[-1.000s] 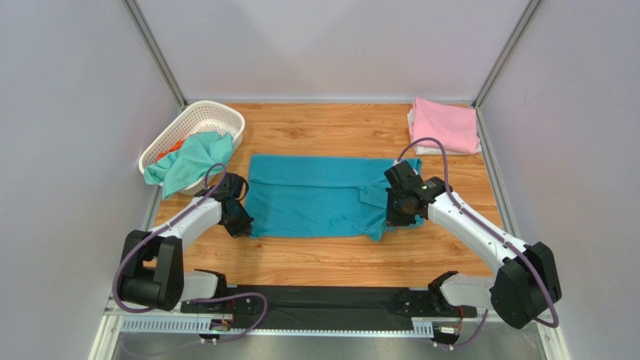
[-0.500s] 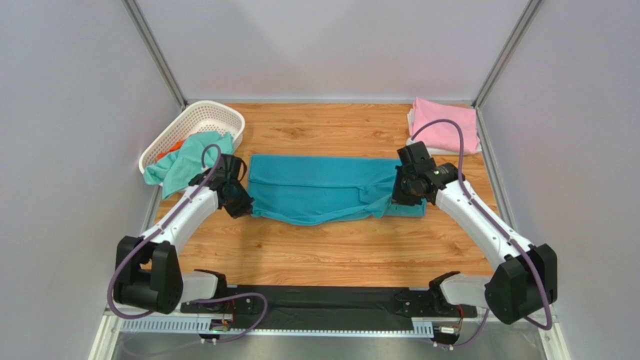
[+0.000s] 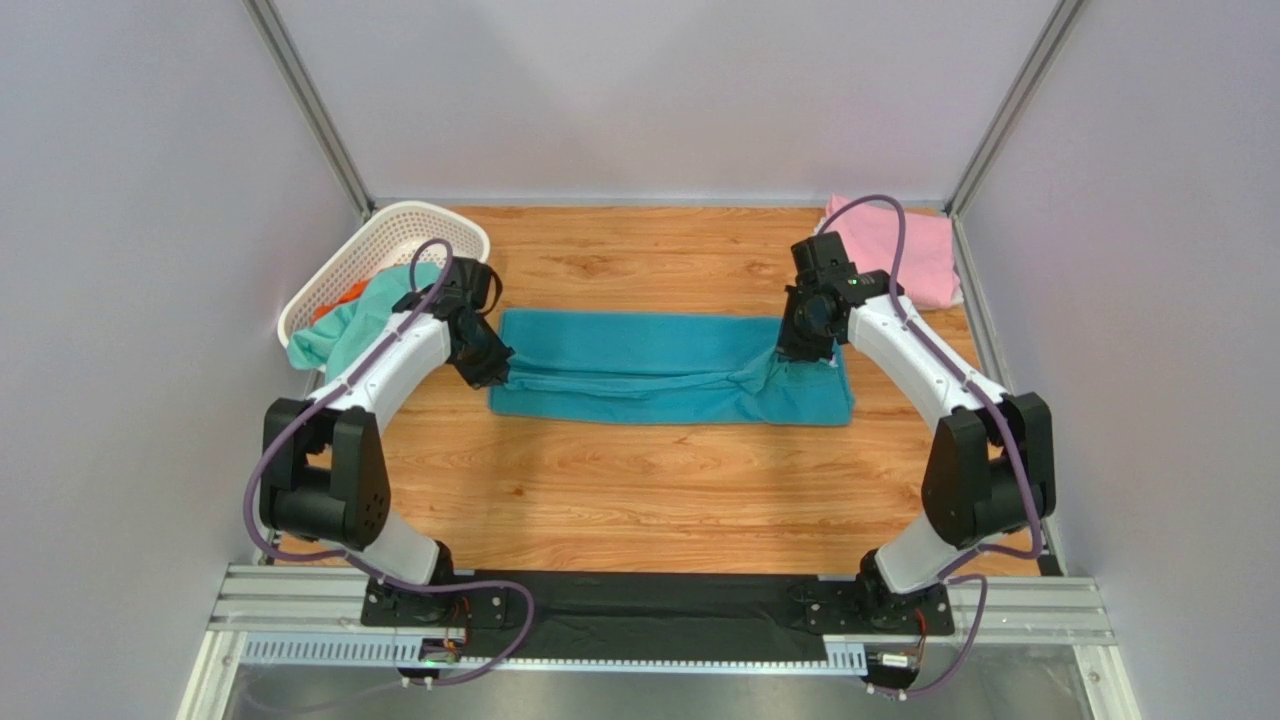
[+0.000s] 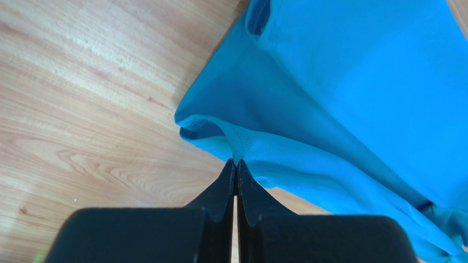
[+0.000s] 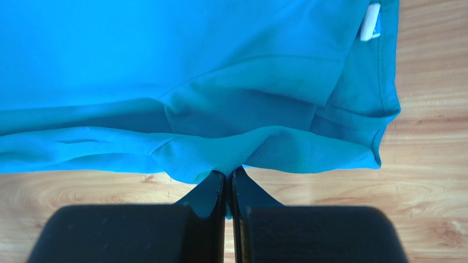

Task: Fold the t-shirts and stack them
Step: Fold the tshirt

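The teal-blue t-shirt lies across the middle of the table as a long narrow band, its near edge lifted over the rest. My left gripper is shut on its left end, pinching a fold of cloth. My right gripper is shut on its right end; the white neck label shows there. A folded pink t-shirt lies on a white one at the far right corner. A mint-green t-shirt hangs out of the basket, with orange cloth behind it.
The white lattice basket stands at the far left corner, close to my left arm. Grey walls and metal posts close in the table on three sides. A black rail runs along the near edge.
Both grippers have carried the shirt's near edge away from me toward the far edge, folding the shirt over itself. The shirt is now a narrower band.
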You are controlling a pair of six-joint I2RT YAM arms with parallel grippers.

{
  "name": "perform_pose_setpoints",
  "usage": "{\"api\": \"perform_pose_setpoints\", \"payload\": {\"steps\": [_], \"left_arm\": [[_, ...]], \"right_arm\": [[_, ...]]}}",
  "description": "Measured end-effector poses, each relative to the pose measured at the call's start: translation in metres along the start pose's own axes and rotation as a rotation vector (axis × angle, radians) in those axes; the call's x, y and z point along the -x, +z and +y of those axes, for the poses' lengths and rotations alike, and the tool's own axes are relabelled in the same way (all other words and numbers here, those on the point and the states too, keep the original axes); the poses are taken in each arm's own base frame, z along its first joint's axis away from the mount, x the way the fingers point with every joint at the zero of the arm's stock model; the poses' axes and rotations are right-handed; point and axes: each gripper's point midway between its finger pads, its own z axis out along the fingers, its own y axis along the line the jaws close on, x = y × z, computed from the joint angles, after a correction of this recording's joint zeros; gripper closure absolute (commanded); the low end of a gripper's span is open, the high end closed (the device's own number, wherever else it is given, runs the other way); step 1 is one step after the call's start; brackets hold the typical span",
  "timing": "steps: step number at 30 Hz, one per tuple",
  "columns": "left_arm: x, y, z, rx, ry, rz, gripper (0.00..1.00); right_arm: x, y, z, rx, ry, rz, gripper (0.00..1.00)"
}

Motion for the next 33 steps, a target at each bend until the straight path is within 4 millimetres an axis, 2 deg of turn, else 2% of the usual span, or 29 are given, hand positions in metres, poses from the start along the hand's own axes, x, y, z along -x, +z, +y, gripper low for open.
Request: {"api": "perform_pose_setpoints", "payload": {"steps": [9,10,11,12,13,14,16,17,18,19,21,25,26,30,33], "left_arm": [[0.019,0.025,-0.004,0.085,-0.012,-0.008,1.00],[0.021,0.028,-0.004,0.096,-0.015,-0.011,0.97],[0.023,0.030,-0.004,0.105,-0.017,-0.015,0.91],[0.024,0.032,-0.003,0.114,-0.020,-0.016,0.77],[0.026,0.034,-0.002,0.125,-0.022,-0.021,0.69],[0.027,0.034,0.000,0.138,-0.026,-0.023,0.54],[0.031,0.033,-0.001,0.145,-0.026,-0.032,0.40],[0.033,0.032,-0.002,0.142,-0.029,-0.033,0.35],[0.035,0.030,-0.004,0.135,-0.029,-0.037,0.27],[0.037,0.029,-0.008,0.122,-0.027,-0.042,0.25],[0.038,0.027,-0.013,0.095,-0.021,-0.041,0.18],[0.032,0.019,-0.020,0.046,0.003,-0.034,0.11],[0.028,0.016,-0.022,0.031,0.014,-0.033,0.01],[0.016,-0.001,-0.035,-0.036,0.062,-0.036,0.00],[0.009,-0.008,-0.049,-0.091,0.094,-0.035,0.00]], "right_arm": [[0.019,0.043,-0.011,-0.052,0.026,0.060,0.99],[0.021,0.047,-0.012,-0.057,0.026,0.066,0.97],[0.023,0.052,-0.013,-0.063,0.027,0.072,0.94],[0.027,0.058,-0.014,-0.066,0.026,0.073,0.93],[0.030,0.064,-0.014,-0.067,0.025,0.075,0.89],[0.033,0.068,-0.014,-0.069,0.024,0.076,0.88],[0.044,0.078,-0.013,-0.063,0.017,0.069,0.82],[0.047,0.080,-0.013,-0.058,0.016,0.066,0.73],[0.050,0.081,-0.011,-0.048,0.012,0.062,0.60],[0.052,0.081,-0.010,-0.035,0.007,0.059,0.37],[0.056,0.077,-0.006,-0.008,-0.003,0.048,0.00],[0.055,0.061,0.000,0.047,-0.027,0.017,0.00],[0.050,0.055,0.000,0.066,-0.028,0.011,0.00],[0.024,0.031,0.007,0.155,-0.033,0.012,0.00],[0.012,0.031,0.017,0.207,-0.044,0.026,0.00]]}}
